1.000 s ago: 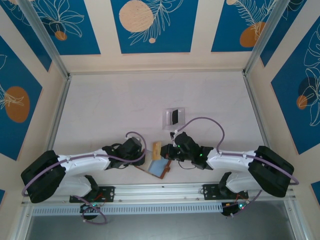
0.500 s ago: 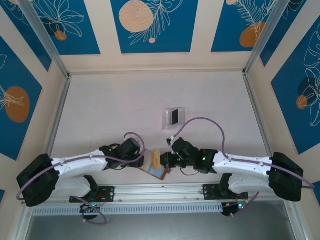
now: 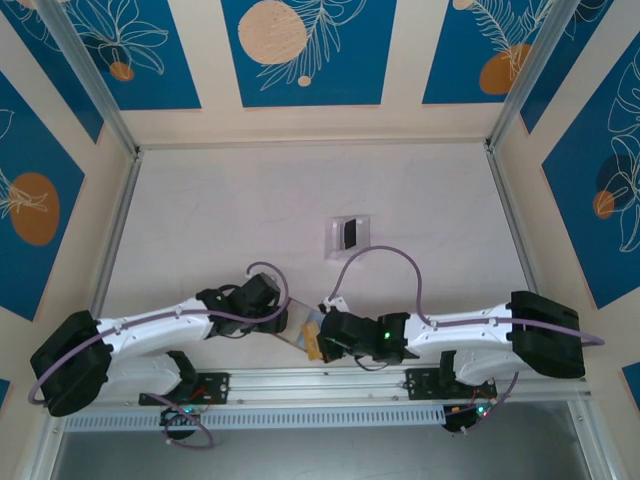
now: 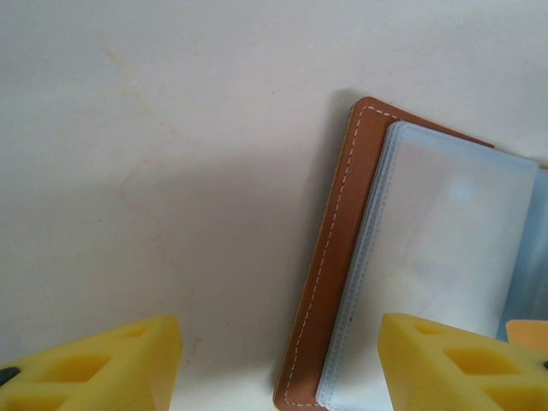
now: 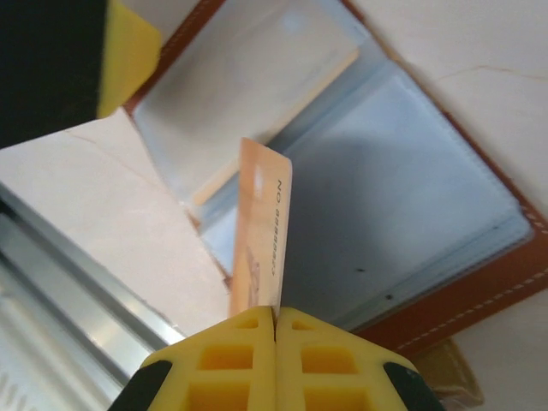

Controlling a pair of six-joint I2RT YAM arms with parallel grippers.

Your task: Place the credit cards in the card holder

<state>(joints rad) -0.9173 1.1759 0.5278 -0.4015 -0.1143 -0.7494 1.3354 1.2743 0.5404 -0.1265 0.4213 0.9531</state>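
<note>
Right wrist, card: pale orange card (image 5: 261, 231) stands on edge, its lower end clamped in the closed right tool (image 5: 276, 330), its top over the wallet's pale pockets.
Wallet: wallet (image 5: 411, 197) lies open on the desk (image 3: 250, 210) near its front edge, between both tools.
Left tool: left tool (image 4: 278, 364) spread wide, straddling the wallet's brown edge.
Stand: clear stand (image 3: 334, 236) holding a dark card (image 3: 349, 234), well behind.

Top camera looks down from behind — both wrist cameras sit close over the card holder (image 4: 411, 257).
</note>
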